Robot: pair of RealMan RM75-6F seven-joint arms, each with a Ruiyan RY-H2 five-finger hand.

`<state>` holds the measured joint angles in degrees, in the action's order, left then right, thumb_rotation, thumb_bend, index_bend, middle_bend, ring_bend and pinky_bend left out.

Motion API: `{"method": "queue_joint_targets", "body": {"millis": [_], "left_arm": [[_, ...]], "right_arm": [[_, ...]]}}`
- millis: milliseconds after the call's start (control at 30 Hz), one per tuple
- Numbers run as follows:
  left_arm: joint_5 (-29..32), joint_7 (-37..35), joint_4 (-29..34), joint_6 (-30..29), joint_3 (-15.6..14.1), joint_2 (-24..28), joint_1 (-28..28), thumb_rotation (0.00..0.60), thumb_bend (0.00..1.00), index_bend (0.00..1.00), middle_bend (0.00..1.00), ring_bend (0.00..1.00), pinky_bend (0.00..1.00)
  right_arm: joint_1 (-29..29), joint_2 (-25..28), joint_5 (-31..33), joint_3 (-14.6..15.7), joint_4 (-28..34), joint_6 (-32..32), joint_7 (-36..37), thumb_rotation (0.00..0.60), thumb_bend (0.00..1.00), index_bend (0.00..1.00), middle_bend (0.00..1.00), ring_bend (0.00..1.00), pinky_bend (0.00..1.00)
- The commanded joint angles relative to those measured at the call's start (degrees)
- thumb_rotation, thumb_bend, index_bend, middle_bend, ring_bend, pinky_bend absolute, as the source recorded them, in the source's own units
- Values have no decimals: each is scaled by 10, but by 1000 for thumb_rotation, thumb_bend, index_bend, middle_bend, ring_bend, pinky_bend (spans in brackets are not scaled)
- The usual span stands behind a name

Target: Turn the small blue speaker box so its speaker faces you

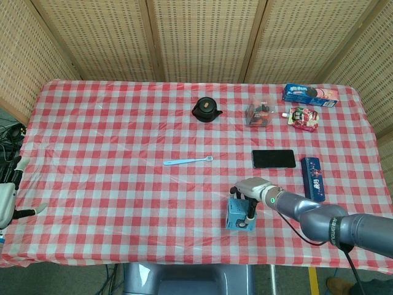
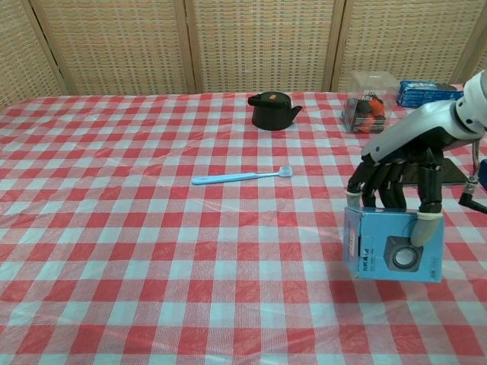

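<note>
The right hand [image 2: 403, 179] is gripping the blue speaker box [image 2: 393, 245] from above at the lower right of the chest view. Its speaker is already facing the camera, so releasing carefully comes next.

A matt, slightly wrinkled red-and-white checked cloth [image 2: 137, 251] covers the bench. On it, the blue speaker box [image 2: 393, 245] looks like smooth printed cardboard. Gripping the box, the right robot hand [image 2: 401, 169] has a glossy silver shell and dark plastic fingers [image 2: 429, 186]. Behind the cloth, the screen [image 2: 259, 42] is woven cane in wooden frames.
</note>
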<state>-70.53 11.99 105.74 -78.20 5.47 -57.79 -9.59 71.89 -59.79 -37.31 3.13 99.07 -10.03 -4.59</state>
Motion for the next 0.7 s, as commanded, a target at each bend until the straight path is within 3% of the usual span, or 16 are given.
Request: {"method": "queue_joint_targets", "body": {"millis": [33,100,167,233,300,367,467,600,700], "left_arm": [[0,-1,0,-1,0,0,0,600,0,0,0,0,0],[0,-2,0,-1,0,1,1,600,0,0,0,0,0],[0,-2,0,-1,0,1,0,600,0,0,0,0,0],[-1,-2,0,-1,0,1,0,600,0,0,0,0,0],[-2,-2,0,-1,-1,1,0,600,0,0,0,0,0],[-1,-2,1,-1,-1,1,0,600,0,0,0,0,0],[-1,-2,1,-1,-1,1,0,600,0,0,0,0,0],[-3,-3,1,-2,-1,1,1,600,0,0,0,0,0],[-6,-4,2,-3,-2,2,1,600,0,0,0,0,0]], "right_arm": [[25,-21,6,37,-19,-7,14,600,791,502,520,430,369],[39,-32,11,59,-24,-18,19,600,784,460,468,377,316],[56,-40,22,82,-29,-18,27,600,720,363,324,237,179],[66,-46,27,96,-32,-29,30,600,543,204,100,52,28],[73,-51,30,108,-33,-44,30,600,397,82,10,0,0],[77,-58,35,119,-32,-74,30,600,295,11,0,0,0],[79,-65,40,130,-27,-121,20,600,225,0,0,0,0],[70,-68,50,130,-14,-195,6,600,203,0,0,0,0],[64,-50,53,122,7,-217,5,600,198,0,0,0,0]]}}
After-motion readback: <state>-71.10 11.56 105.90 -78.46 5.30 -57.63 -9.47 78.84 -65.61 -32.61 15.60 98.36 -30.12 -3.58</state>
